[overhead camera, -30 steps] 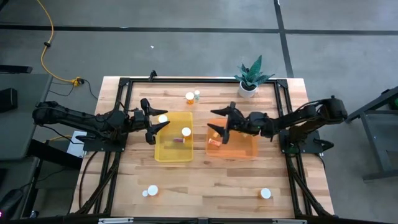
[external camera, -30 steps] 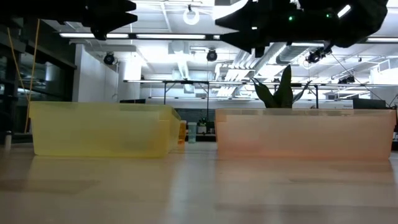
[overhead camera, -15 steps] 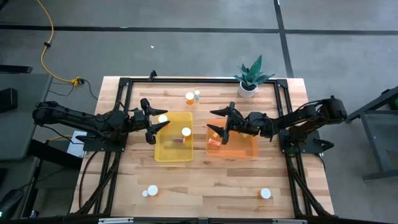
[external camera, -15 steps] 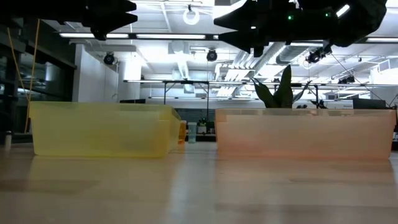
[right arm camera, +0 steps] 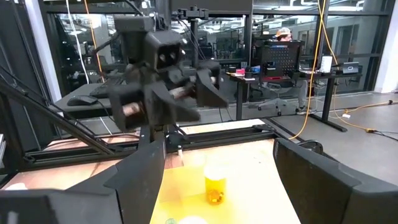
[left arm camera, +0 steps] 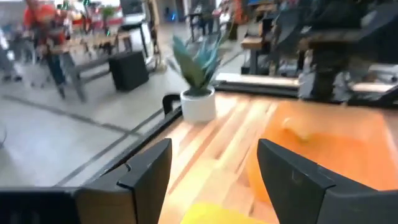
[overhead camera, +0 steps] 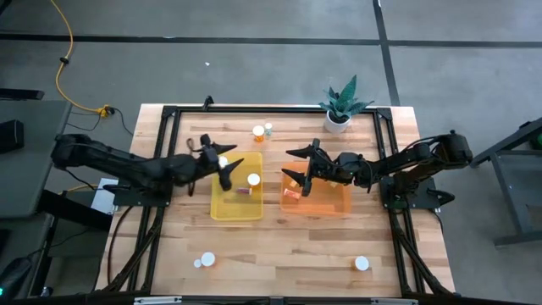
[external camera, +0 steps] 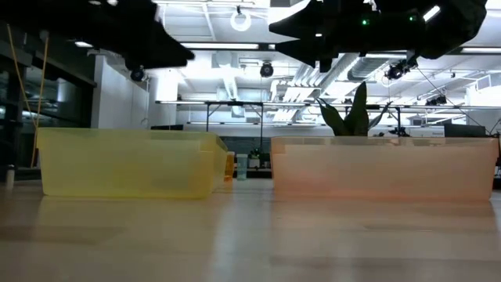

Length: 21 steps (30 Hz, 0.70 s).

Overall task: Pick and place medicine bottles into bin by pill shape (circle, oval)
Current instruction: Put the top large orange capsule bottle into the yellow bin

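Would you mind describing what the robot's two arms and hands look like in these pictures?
Both arms are dark, almost black, built of slim jointed segments mounted at the table's side rails. The left hand and right hand each end in two flat, angular black fingers with chamfered tips. No coloured markings show on them. A green light glows on the arm overhead in the low view.

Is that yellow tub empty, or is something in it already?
Not empty. From above, the yellow bin holds a white-capped bottle and a small item lying flat.
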Motion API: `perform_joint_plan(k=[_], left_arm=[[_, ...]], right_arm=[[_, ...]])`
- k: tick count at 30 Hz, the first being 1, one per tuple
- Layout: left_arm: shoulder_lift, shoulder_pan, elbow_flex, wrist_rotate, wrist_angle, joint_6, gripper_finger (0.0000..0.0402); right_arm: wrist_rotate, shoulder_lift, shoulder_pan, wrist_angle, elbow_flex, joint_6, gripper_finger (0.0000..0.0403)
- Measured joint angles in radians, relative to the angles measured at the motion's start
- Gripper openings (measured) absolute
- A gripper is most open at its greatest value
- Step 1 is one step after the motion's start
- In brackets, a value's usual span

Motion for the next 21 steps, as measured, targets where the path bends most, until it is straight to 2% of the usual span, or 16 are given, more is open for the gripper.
perform_joint_plan(k=[6, 10, 13, 17, 21], left_arm=[[0.194, 0.12, 0.081, 0.029, -0.097, -0.096, 0.0271], [0.288, 0.218, 0.164, 0.036, -0.136, -0.105, 0.0302], [0.346, 0.307, 0.267, 0.134, -0.223, -0.12, 0.0319], [0.443, 0.411, 0.44, 0.281, -0.45, -0.183, 0.0329], [0.555, 0.466, 0.587, 0.31, -0.612, -0.2, 0.0329]], right_arm=[[0.0, 0.0, 0.0, -0.001, 0.0, 0.003, 0.0291], [0.0, 0.0, 0.0, -0.001, 0.0, 0.004, 0.0291], [0.0, 0.0, 0.0, -0.001, 0.0, 0.004, 0.0291], [0.0, 0.0, 0.0, 0.0, 0.0, 0.004, 0.0291], [0.0, 0.0, 0.0, 0.0, 0.0, 0.004, 0.0291]])
